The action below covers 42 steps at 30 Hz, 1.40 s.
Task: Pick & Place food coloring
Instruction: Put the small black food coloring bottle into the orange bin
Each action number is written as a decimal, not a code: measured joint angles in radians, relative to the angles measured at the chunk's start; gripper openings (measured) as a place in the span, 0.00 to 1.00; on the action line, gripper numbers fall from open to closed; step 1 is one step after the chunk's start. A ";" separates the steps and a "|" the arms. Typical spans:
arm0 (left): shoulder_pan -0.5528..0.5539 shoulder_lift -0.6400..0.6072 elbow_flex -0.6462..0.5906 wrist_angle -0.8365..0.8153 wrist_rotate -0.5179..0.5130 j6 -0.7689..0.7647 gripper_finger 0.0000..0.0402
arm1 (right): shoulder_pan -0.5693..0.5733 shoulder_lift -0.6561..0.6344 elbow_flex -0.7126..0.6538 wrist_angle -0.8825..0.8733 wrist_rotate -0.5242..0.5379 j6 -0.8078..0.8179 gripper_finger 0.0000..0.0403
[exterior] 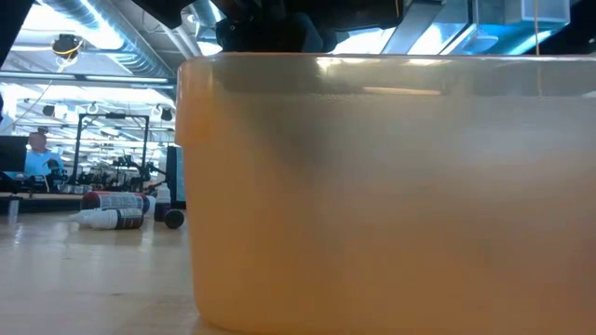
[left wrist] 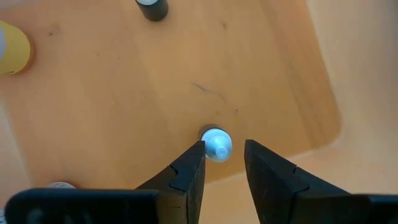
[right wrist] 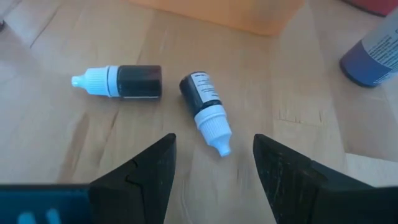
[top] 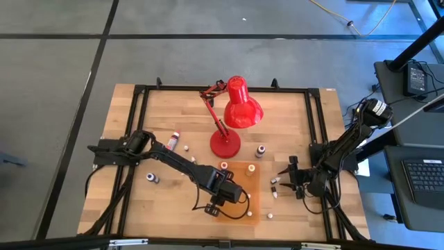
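Observation:
The orange tray [top: 255, 182] lies near the table's near edge, and several small dropper bottles stand in it. My left gripper [top: 223, 196] is open, pointing down into the tray. Its fingers stand on either side of an upright bottle's white cap [left wrist: 216, 144]. My right gripper [top: 281, 185] is open just right of the tray. It hovers over two dark bottles [right wrist: 138, 81] [right wrist: 205, 102] that lie on their sides on the wood. A blue bottle [right wrist: 373, 53] stands farther off. The tray wall [exterior: 391, 195] fills the low view. My left gripper stands open around the white cap [left wrist: 217, 149] of the upright bottle in the tray, coming from above. One fingertip [left wrist: 194, 155] lies right beside the cap, and I cannot tell whether it touches it.
A red desk lamp [top: 232, 118] stands behind the tray at mid-table. Loose bottles lie on the left half of the table [top: 175, 139] [top: 151, 178], and one stands beside the lamp base [top: 260, 151]. A black frame [top: 139, 94] rims the table.

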 joint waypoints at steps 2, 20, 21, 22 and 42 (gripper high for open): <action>0.000 0.000 0.000 0.000 0.000 0.000 0.27 | 0.000 0.000 0.000 0.000 -0.001 0.000 0.54; 0.000 0.000 0.000 0.000 0.000 0.000 0.28 | -0.088 0.000 0.000 0.031 -0.068 -0.080 0.49; 0.000 0.000 0.000 0.000 0.000 0.000 0.28 | -0.091 0.000 0.000 0.033 -0.076 -0.080 0.48; 0.000 0.000 0.000 0.000 0.000 0.000 0.27 | -0.093 0.000 0.000 0.034 -0.083 -0.079 0.46; 0.000 0.000 0.000 0.000 0.000 -0.001 0.27 | -0.095 0.001 0.009 0.040 -0.119 -0.135 0.13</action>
